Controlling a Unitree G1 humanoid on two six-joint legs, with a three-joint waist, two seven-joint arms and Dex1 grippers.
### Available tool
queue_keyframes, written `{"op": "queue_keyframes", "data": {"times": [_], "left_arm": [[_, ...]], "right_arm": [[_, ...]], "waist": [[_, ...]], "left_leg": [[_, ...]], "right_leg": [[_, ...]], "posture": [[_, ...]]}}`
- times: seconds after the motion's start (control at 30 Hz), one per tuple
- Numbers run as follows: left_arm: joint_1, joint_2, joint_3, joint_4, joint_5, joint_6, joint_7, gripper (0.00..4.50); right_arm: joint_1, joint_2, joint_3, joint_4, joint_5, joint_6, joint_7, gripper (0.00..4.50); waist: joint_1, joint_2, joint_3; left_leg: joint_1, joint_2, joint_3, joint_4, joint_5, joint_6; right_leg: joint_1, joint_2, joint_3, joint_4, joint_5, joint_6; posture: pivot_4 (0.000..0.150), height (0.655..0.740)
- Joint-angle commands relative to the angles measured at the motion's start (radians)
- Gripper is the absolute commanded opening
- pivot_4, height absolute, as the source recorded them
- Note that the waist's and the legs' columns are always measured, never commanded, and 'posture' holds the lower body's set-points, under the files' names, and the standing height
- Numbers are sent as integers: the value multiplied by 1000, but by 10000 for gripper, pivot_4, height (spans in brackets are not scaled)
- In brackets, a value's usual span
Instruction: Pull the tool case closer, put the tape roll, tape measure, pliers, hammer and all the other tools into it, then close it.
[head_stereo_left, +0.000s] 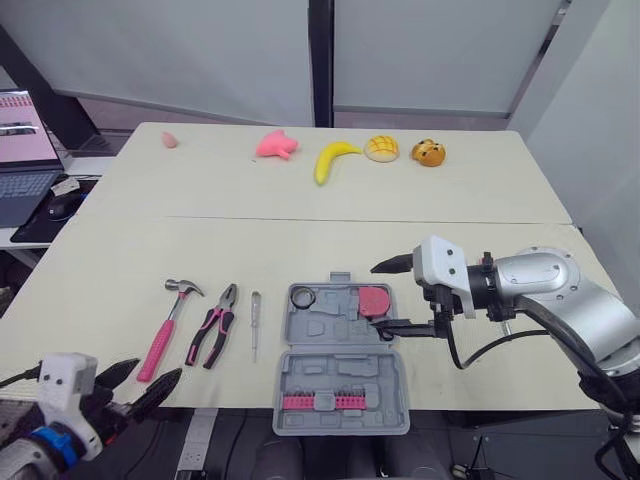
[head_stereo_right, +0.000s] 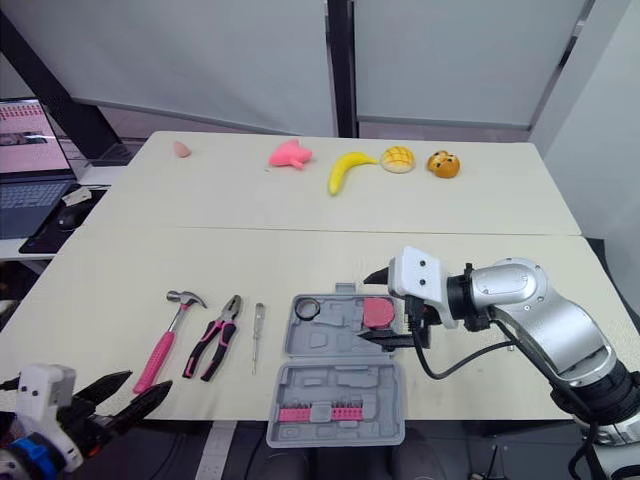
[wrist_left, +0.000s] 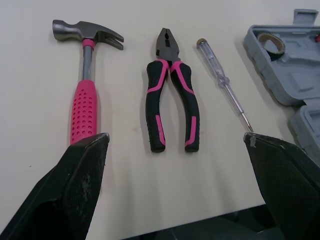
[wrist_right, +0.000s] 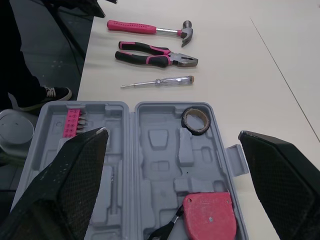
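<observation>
At the table's (head_stereo_left: 120, 260) near edge the left jaws stand apart, empty, just short of the hammer (head_stereo_left: 166, 322). Next come the pliers (head_stereo_left: 213, 330) and the screwdriver (head_stereo_left: 255, 325), side by side. The open tool case (head_stereo_left: 335, 328) follows (tape roll (head_stereo_left: 304, 297) and tape measure (head_stereo_left: 375, 299) already inside), with the right jaws spread wide over the tape measure.

**No writing that can be read**

No text, brand, number or sign is legible on anything here. The laptop screen (head_stereo_left: 22, 125), off to the left of the bench (head_stereo_left: 420, 205), shows pink and pale blocks too small to make out. Any lettering on the red tape measure (wrist_right: 210, 220) lying in the grey tool case (wrist_right: 150, 165) is too small to tell. The same goes for the pink strip of bits (wrist_right: 73, 123) in the case's other half.
</observation>
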Motion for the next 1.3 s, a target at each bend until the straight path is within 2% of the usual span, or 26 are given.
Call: {"op": "queue_keyframes", "data": {"times": [0.03, 0.27, 0.57, 0.93, 1.2, 1.3], "left_arm": [[-79, 2, -69, -19, 53, 49, 118, 45000], [-278, 14, -186, 90, 136, 130, 240, 45000], [-441, 17, -300, 221, 187, 161, 245, 45000], [-512, 5, -393, 312, 251, 143, 244, 45000], [-522, -2, -415, 302, 241, 252, 238, 45000], [-516, -5, -407, 295, 239, 290, 245, 38924]], "right_arm": [[-12, 10, -10, -29, -3, 1, -17, 44363], [-31, 40, 12, -40, -5, 13, -36, 44363], [-76, 95, 38, -30, -14, 3, -40, 44363], [-82, 110, 42, -29, -17, 8, -33, 44363], [-87, 129, 47, 0, -41, -48, -27, 44363], [-91, 134, 46, 5, -40, -54, -28, 45000]], "waist": [[2, 0, 0], [2, 0, 0], [5, 0, 0], [5, 0, 0], [6, 1, 0], [6, 2, -1]], "left_leg": [[0, 0, 0, 0, 0, 0], [0, -1, -1, 0, 0, 0], [0, -1, -2, 0, 0, 0], [0, -1, -3, 0, 0, 0], [0, -1, -3, 0, 0, 0], [0, -1, -3, 0, 0, 0]], "right_leg": [[0, 0, 0, 0, 1, -2], [0, 0, 0, 0, 3, -3], [0, 0, -1, 0, 3, -3], [1, 0, -2, 1, 3, -3], [1, -1, -2, 1, 3, -3], [1, -1, -2, 1, 3, -3]], "posture": [[1500, 7255], [1500, 7255], [1500, 7255], [1500, 7255], [1500, 7255], [1500, 7255]]}}
